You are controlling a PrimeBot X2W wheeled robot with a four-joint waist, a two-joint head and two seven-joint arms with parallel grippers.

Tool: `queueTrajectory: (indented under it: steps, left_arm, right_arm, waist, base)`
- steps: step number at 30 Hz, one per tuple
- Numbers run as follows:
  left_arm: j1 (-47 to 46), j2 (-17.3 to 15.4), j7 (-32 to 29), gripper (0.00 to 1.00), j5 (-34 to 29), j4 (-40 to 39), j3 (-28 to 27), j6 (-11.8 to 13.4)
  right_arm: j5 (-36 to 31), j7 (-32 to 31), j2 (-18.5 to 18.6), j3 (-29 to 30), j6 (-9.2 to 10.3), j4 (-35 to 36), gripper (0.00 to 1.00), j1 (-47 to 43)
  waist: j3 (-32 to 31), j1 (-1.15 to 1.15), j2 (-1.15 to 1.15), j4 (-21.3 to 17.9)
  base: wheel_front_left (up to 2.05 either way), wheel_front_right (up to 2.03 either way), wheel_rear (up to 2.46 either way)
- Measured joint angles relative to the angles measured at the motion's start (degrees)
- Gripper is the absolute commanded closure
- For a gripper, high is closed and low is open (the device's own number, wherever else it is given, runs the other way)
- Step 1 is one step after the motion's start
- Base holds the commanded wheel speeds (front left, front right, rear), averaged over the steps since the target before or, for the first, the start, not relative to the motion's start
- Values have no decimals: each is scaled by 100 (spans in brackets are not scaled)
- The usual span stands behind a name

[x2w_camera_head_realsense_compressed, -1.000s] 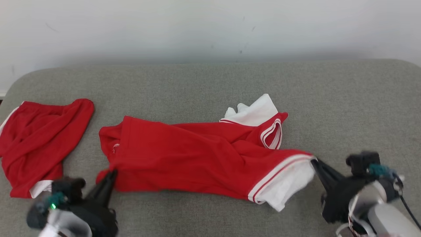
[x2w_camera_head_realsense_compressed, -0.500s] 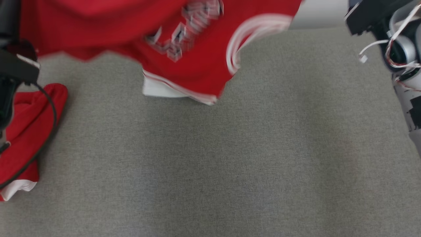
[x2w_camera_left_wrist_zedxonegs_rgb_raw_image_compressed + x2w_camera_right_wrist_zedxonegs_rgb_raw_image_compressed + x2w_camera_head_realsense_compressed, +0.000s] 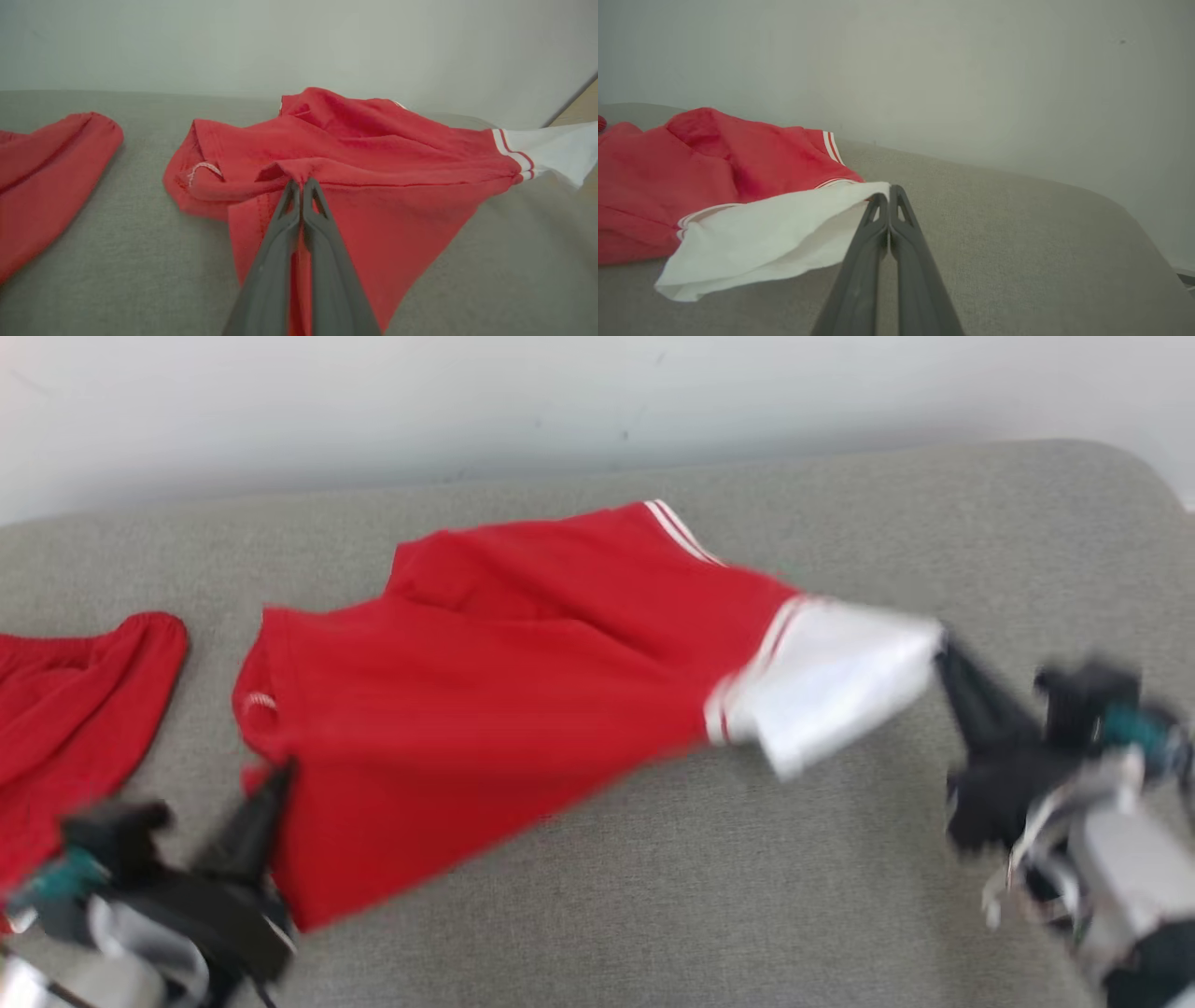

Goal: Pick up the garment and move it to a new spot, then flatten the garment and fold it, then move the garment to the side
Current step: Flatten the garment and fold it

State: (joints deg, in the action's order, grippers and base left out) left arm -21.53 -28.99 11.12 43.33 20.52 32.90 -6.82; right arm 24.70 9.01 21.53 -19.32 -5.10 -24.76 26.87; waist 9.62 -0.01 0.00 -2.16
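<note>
Garment (image 3: 485, 709), a red jersey with white sleeve ends, is pinched at two places and stretched between them across the middle of the grey cushion (image 3: 747, 896). The left gripper (image 3: 275, 779) has its two dark fingers pressed together on a raised fold of red cloth at the jersey's edge; in the left wrist view the fabric peaks up where the tips bite it and falls away on both sides. The right gripper (image 3: 943, 649) is likewise clamped, its fingertips closed on the corner of the white sleeve (image 3: 840, 681), which is drawn out taut and hangs just above the cushion. The head view is smeared by motion, so finer detail at both tips comes from the wrist views.

A small white mark (image 3: 203, 170) sits on the red cloth near the bunched part beside the left gripper; it is too small to read. Thin white and red stripes (image 3: 738, 709) band the join between the red body and the white sleeve, and a second pair of white stripes (image 3: 686, 532) edges the fold nearest the cushion's back.

A second red garment (image 3: 75, 709) lies crumpled at the cushion's left end, apart from the jersey with bare grey fabric between them.

The cushion is woven grey cloth with rounded corners. A plain pale wall (image 3: 560, 401) rises directly behind its back edge, and a strip of wood-coloured floor (image 3: 579, 109) shows past its right end.
</note>
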Motion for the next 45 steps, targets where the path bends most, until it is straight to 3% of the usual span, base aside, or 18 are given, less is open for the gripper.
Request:
queueTrajectory:
  steps: [8, 19, 21, 22, 23, 24, 37, 45]
  left_arm:
    - [589, 160, 111, 100, -243, -247, 227, 338]
    - [1087, 436, 141, 100, -321, -444, 582, 486]
    - [1085, 508, 121, 100, -308, -383, 595, 525]
    - [1084, 506, 80, 72, -360, -324, 646, 564]
    - [1092, 504, 75, 15, -394, -287, 658, 610]
    - [1092, 502, 75, 0, -401, -268, 655, 659]
    - [1198, 419, 48, 0, -906, -725, 851, 1058]
    - [1182, 503, -80, 0, -987, -758, 895, 1114]
  right_arm:
    - [327, 216, -42, 104, 5, -70, 100, -1266]
    - [404, 208, -8, 175, 67, -268, 100, -1532]
    - [442, 205, -34, 181, 66, -268, 31, -1535]
    - [464, 202, -52, 181, 64, -265, 0, -1533]
    - [464, 200, -59, 180, 64, -263, 0, -1530]
    - [478, 201, -62, 183, 63, -259, 0, -1522]
    - [592, 201, 4, 282, 63, -135, 0, -1522]
    - [594, 149, -3, 253, 63, -92, 0, -1553]
  waist:
    - [-152, 0, 0, -11]
    - [-280, 0, 0, 101]
    - [-309, 0, 0, 138]
    - [-327, 0, 0, 153]
    - [-346, 0, 0, 168]
    - [-364, 1, 0, 180]
    - [-474, 0, 0, 328]
    - [-459, 1, 0, 327]
  base:
    - [0, 0, 0]
    - [0, 0, 0]
    - [0, 0, 0]
    - [0, 0, 0]
    - [0, 0, 0]
    - [0, 0, 0]
    - [0, 0, 0]
    - [0, 0, 0]
